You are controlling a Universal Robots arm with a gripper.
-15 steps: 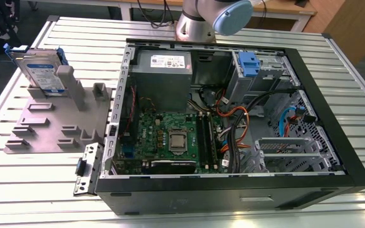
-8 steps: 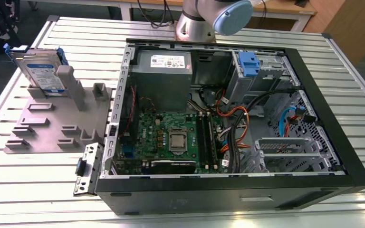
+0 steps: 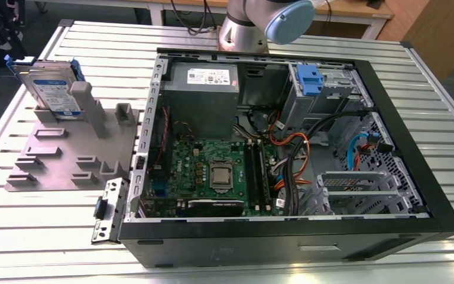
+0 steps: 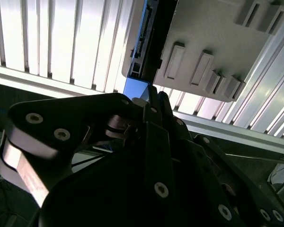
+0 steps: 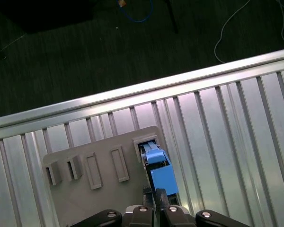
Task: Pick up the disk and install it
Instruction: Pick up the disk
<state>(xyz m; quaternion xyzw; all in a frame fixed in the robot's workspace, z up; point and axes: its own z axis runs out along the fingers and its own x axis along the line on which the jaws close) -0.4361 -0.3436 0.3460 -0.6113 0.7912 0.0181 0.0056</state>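
While the disk stands on edge in the grey slotted holder, I see it at the exterior view's left, well apart from the open computer case. Its labelled face shows there, with blue caddy rails along its edges.

In the first wrist view I look straight down on the disk's blue rail, which rises out of a slot at the holder's corner. The gripper sits right at the near end of that rail. Its fingers are drawn together with hardly a gap. I cannot tell whether they pinch the rail or only touch it.

In the second wrist view the gripper again has its tips close together against the blue end of the disk, with the holder just beyond.

Holder and case both rest on the ribbed aluminium table. Inside the case I see the motherboard and a metal drive cage with a blue latch. The arm's base stands behind the case.
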